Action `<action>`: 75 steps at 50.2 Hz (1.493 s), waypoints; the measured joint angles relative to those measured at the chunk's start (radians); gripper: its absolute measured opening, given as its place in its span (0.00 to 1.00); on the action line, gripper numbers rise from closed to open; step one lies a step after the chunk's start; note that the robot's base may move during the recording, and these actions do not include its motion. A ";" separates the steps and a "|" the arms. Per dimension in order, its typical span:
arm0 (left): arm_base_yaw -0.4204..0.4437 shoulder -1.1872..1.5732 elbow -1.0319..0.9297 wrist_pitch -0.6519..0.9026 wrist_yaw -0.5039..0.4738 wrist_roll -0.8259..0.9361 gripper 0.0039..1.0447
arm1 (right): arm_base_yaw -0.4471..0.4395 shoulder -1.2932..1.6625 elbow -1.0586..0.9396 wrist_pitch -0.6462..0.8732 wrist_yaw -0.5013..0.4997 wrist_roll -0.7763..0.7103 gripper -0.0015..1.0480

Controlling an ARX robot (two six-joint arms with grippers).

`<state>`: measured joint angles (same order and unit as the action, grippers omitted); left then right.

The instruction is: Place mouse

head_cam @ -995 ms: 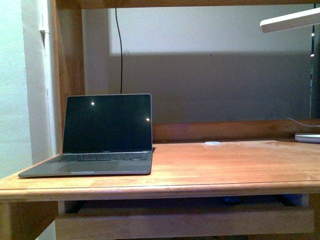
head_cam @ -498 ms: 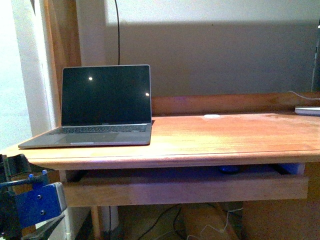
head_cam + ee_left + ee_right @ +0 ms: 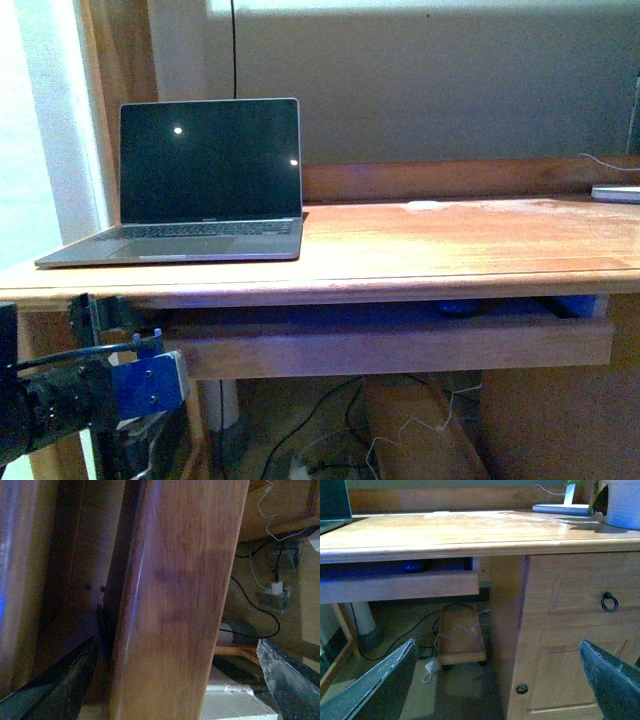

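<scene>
A small dark domed shape, apparently the mouse (image 3: pixel 458 308), lies in the pull-out tray (image 3: pixel 400 345) under the desktop, mostly hidden by the tray's front board. It also shows in the right wrist view (image 3: pixel 412 566). My left arm (image 3: pixel 145 385) is low at the left, by the desk's leg. The left gripper (image 3: pixel 175 700) is open and empty, right up against the left end of the tray's front board. The right gripper (image 3: pixel 495 695) is open and empty, below desk height, facing the tray and cabinet; it is out of the front view.
An open laptop (image 3: pixel 200 180) stands on the desk's left part. A flat white disc (image 3: pixel 424 206) lies at the back middle, a white lamp base (image 3: pixel 615 192) at the far right. A drawer cabinet (image 3: pixel 570 630) holds up the desk's right side. Cables and a low wooden stand (image 3: pixel 462 635) are on the floor.
The front view has sunk, so the desk sits higher in the picture and the space under it shows. My left arm has come into view at the lower left and moved inward.
</scene>
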<state>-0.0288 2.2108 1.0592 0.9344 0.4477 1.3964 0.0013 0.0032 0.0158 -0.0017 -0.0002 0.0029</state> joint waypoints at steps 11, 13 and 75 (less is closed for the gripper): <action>-0.011 0.054 0.046 -0.027 0.006 0.056 0.93 | 0.000 0.000 0.000 0.000 0.000 0.000 0.93; -0.011 0.056 0.046 -0.028 0.002 0.061 0.93 | 0.000 0.000 0.000 0.000 0.000 0.000 0.93; -0.252 -0.882 -0.610 -0.061 -0.586 -1.455 0.70 | 0.000 0.000 0.000 0.000 -0.002 0.000 0.93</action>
<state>-0.2806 1.3285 0.4492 0.8738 -0.1379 -0.0586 0.0013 0.0029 0.0158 -0.0017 -0.0025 0.0029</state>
